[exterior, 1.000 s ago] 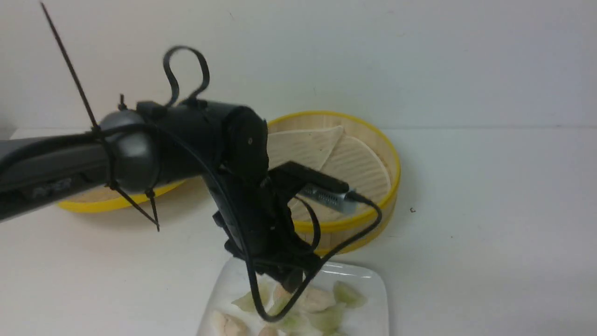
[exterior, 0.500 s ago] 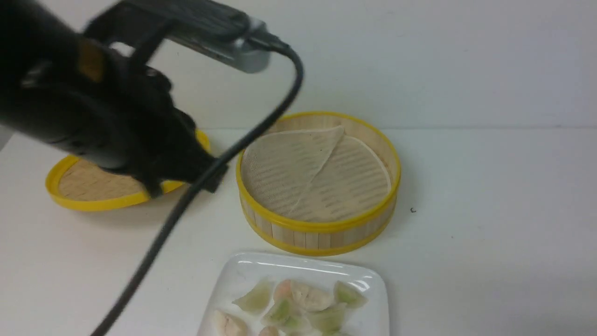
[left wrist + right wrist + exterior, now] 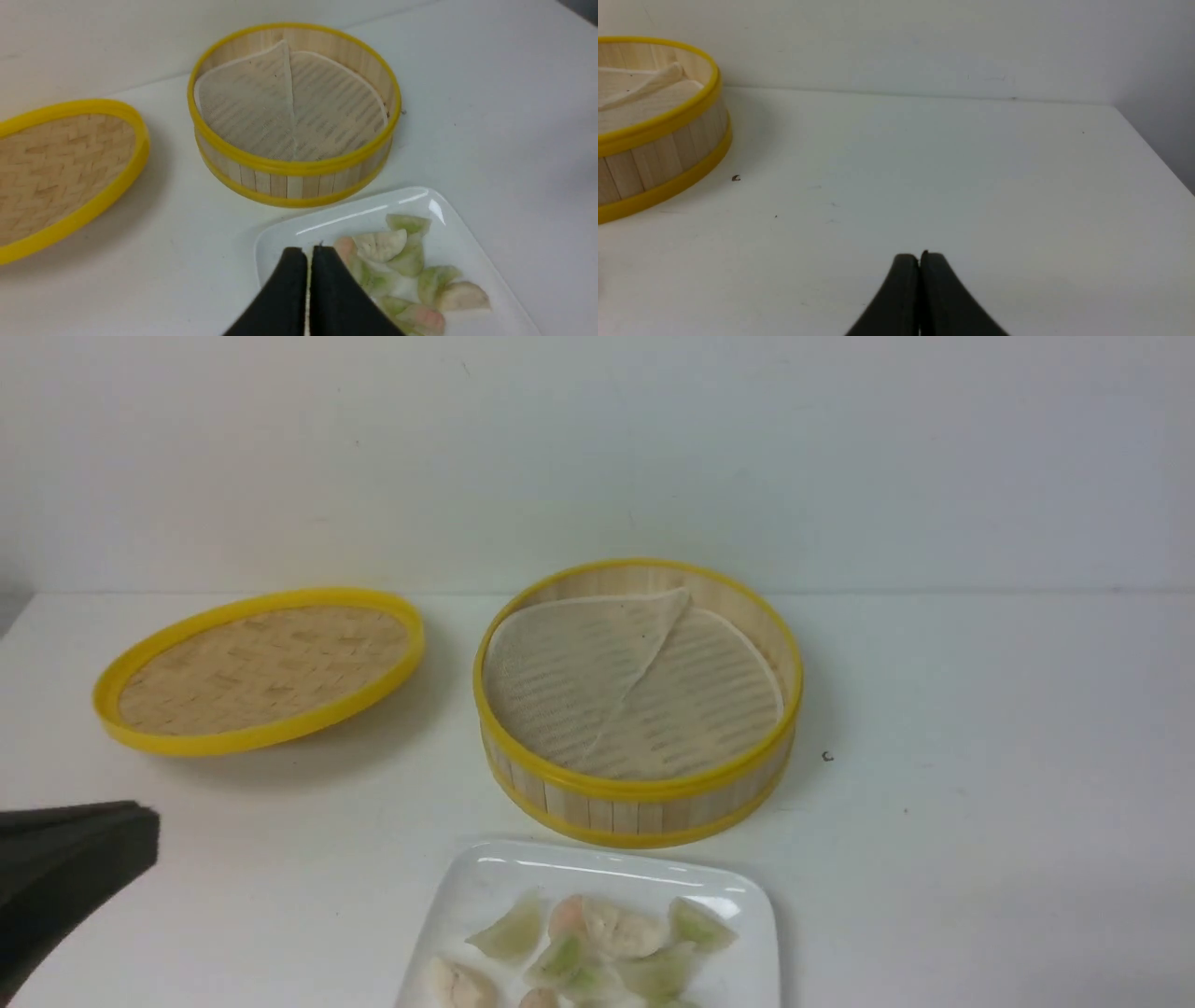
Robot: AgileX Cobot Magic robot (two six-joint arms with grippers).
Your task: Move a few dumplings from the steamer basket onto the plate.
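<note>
Since a second earlier, the left arm point(image 3: 65, 868) had swung off the plate point(image 3: 747, 915) to the front view's lower left; the steamer basket point(image 3: 644, 793) held only its liner point(image 3: 635, 695), beside the lid point(image 3: 257, 667).

Left wrist view: left gripper point(image 3: 309, 252) was closed, empty, off to the side of the dumplings point(image 3: 402, 261) heaped on the plate; transfer looked finished, so parking came next.

Right wrist view: right gripper point(image 3: 920, 256) was closed, empty.

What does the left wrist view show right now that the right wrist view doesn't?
Only the left wrist view: the plate holding the dumplings, the woven lid, the basket's whole liner with no dumplings on it, and the left gripper, shut and empty. Only the right wrist view: the right gripper, shut and empty, over bare table, and the table's far corner. Both: the steamer basket and the back wall.
</note>
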